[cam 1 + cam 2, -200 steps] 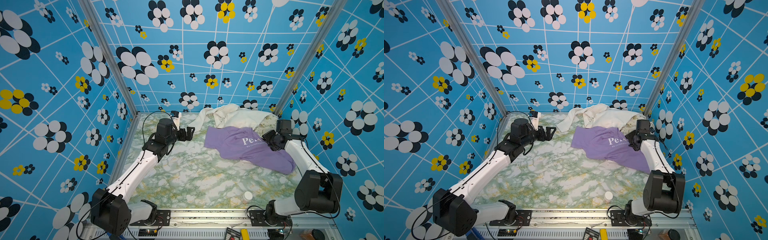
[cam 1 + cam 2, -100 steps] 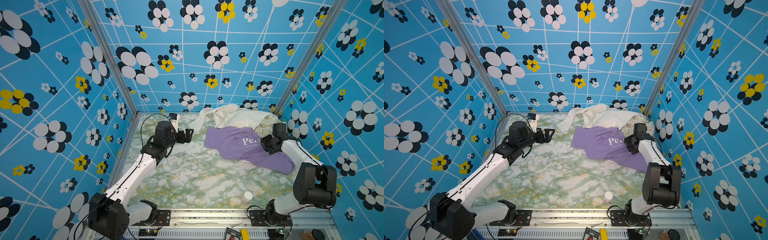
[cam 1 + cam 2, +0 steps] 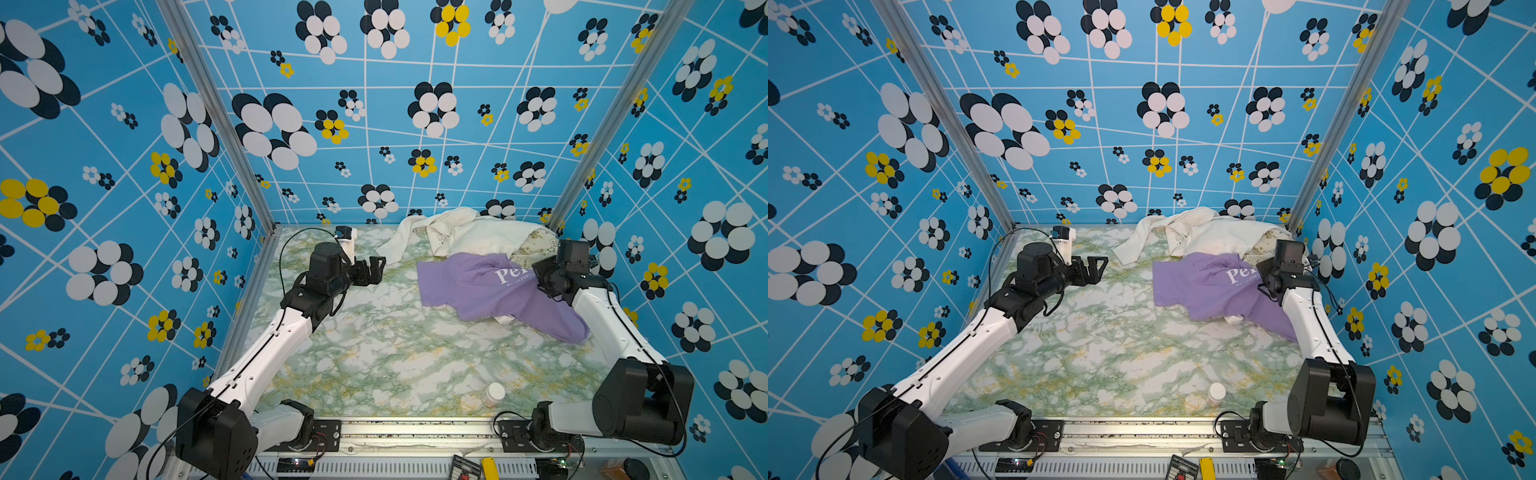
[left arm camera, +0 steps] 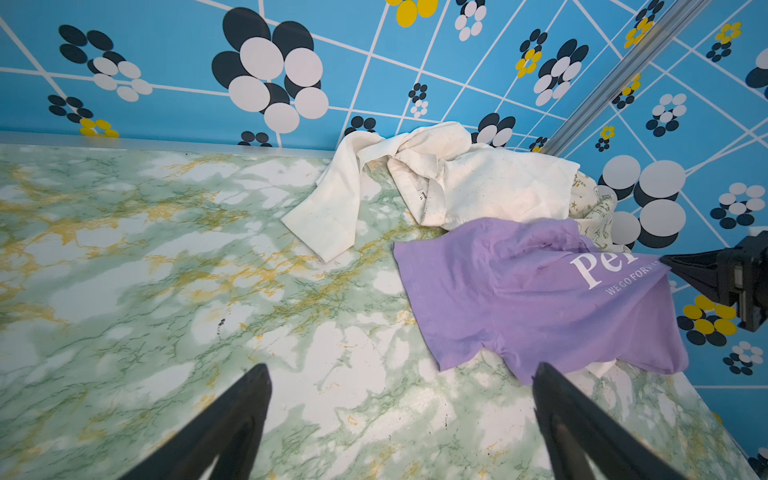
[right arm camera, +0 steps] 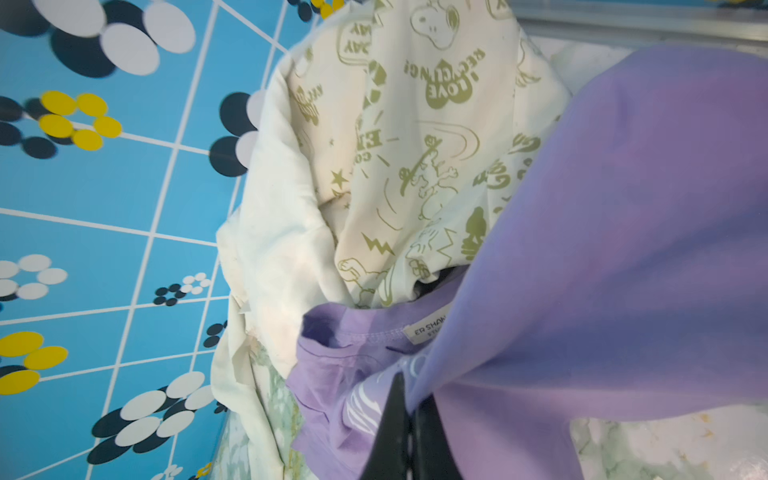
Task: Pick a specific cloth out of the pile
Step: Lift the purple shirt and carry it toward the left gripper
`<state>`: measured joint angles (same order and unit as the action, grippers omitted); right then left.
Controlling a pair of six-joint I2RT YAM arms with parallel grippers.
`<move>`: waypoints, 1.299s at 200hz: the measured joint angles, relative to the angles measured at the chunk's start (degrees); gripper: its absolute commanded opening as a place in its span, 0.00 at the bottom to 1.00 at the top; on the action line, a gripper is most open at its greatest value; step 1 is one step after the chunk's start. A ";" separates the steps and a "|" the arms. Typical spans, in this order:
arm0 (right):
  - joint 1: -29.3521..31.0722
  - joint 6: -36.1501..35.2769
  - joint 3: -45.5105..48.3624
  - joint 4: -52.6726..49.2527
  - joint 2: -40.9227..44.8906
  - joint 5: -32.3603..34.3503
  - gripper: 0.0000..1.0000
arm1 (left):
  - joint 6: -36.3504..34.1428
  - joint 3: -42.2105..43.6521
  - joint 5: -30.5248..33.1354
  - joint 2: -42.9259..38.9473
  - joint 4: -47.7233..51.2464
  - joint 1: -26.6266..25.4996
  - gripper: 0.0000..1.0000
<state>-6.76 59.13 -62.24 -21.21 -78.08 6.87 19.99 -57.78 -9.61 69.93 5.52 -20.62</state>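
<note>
Right gripper [image 5: 409, 403] pinches the purple cloth [image 3: 469, 286] at the edge of the pile [image 3: 478, 232], while the left gripper [image 3: 376, 268] hangs spread wide above the marble table [image 3: 374, 353]

surface: green-marbled table [image 3: 374, 353] | on it: cream-white cloth [image 3: 469, 232], purple cloth [image 3: 469, 286], small white jar [image 3: 494, 392] near front edge

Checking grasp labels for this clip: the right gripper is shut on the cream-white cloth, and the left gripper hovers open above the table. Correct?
Not quite. The right gripper is shut on the purple cloth, not the cream-white cloth; the right wrist view shows purple fabric pinched between its fingers. The left gripper does hover open above the table.
</note>
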 measured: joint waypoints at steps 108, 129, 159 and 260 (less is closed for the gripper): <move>7.61 -14.34 -14.62 5.27 3.30 15.06 0.00 | 2.56 -0.02 0.70 1.68 -2.97 -0.02 1.00; 8.68 -18.32 -17.99 6.95 2.29 15.21 0.00 | 3.02 0.00 1.14 2.03 -3.02 -0.17 1.00; 11.13 -24.68 -23.71 9.42 -0.48 14.21 0.00 | 3.34 -0.02 1.53 2.19 -3.65 -0.42 1.00; 30.40 -50.95 -43.60 8.33 -14.05 -0.31 0.16 | 3.39 -0.13 1.53 3.52 -4.26 -0.50 1.00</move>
<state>23.64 8.19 -105.84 -12.88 -92.14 6.57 23.38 -57.91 -8.08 73.45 1.26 -21.12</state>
